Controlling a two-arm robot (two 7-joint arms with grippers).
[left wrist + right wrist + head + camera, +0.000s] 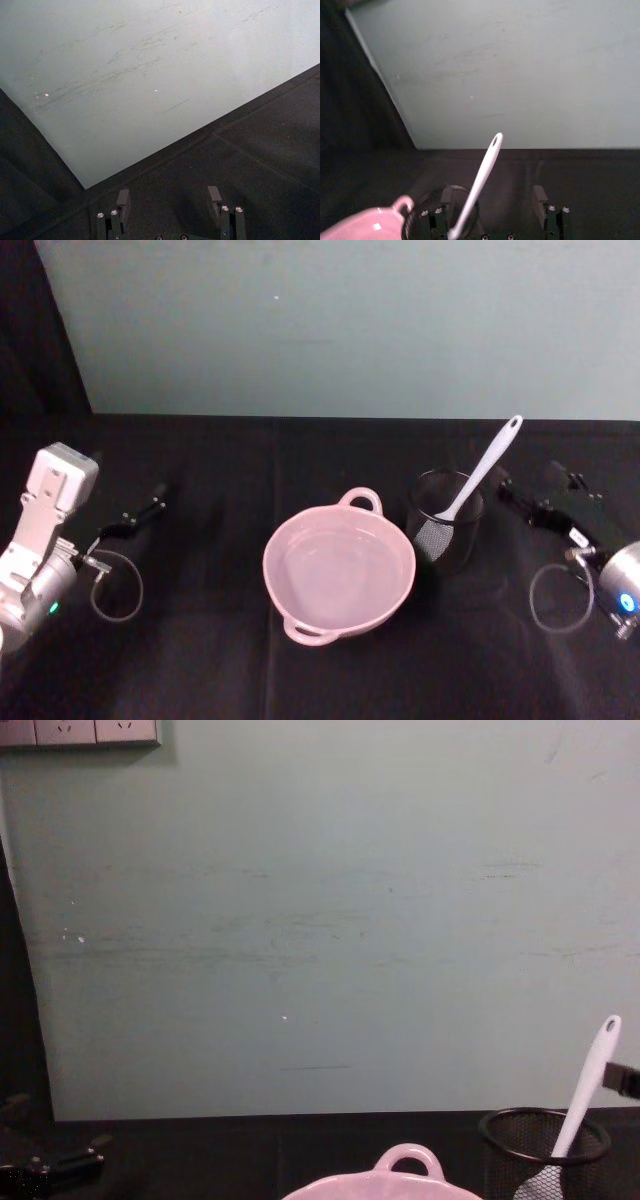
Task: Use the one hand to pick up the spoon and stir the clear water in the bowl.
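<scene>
The mesh cup (465, 540) seemingly veils the spoon's (487, 466) blade; the chest view crops the bowl (420, 1192).

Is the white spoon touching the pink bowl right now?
Apart. The head view shows the spoon standing inside the black mesh cup beside the bowl, so the cup's wall is between them.

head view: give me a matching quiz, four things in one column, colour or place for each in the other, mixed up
Things:
1. spoon
2. bowl
3. mesh cup
4. right claw

Descriptions:
A. pale pink, round
B. open, to the right of the mesh cup
C. white, leaning handle-up in the mesh cup
D. black, just right of the bowl

Pairs: 1-C, 2-A, 3-D, 4-B
</scene>
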